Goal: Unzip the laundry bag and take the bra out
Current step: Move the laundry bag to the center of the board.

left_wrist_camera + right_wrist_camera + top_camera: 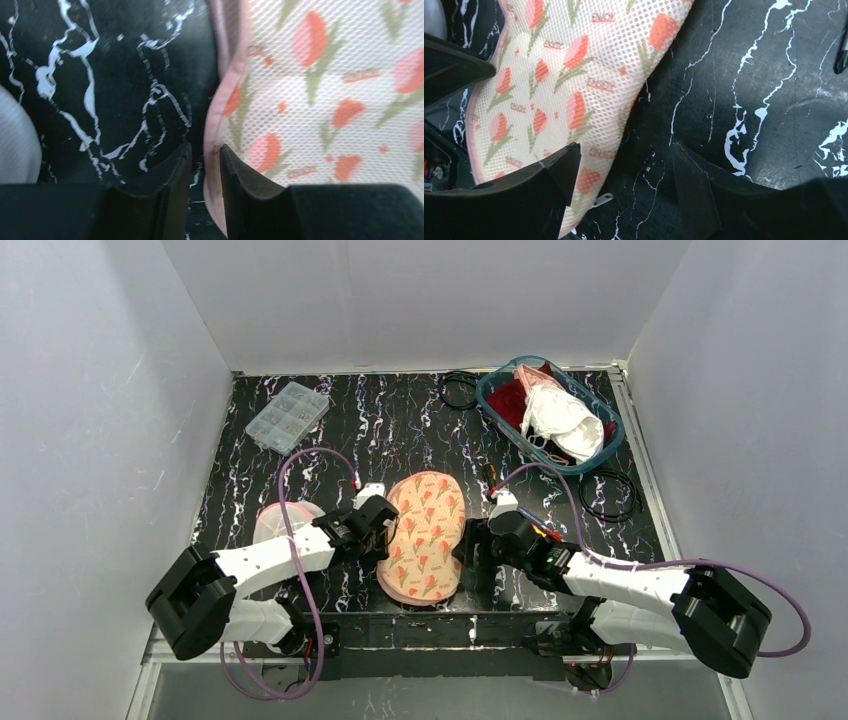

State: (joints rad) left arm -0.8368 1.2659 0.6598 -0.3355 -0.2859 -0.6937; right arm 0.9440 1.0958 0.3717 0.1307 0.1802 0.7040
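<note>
Laundry bag [425, 535], mesh with a tulip print and pink rim, lies flat on the black marbled tabletop [400, 430]. It sits near the front edge, between the two arms. Contents are hidden by the mesh.

Left pincer [206, 150] is at the bag's left edge. Its jaws are narrowly parted and straddle the pink rim. The rim lies against the inner face of one finger [240, 185], and a strip of tabletop shows between the rim and the other finger. Not clenched on it.

Right pincer [624, 152] is at the bag's right edge, released and spread wide. One finger is over the mesh, the other over bare tabletop. A small metal zipper pull [601, 200] lies at the bag's edge, just below that gap, untouched.

A teal basket [484, 400] of garments stands at far right, and a clear compartment box [287, 416] at far left.
</note>
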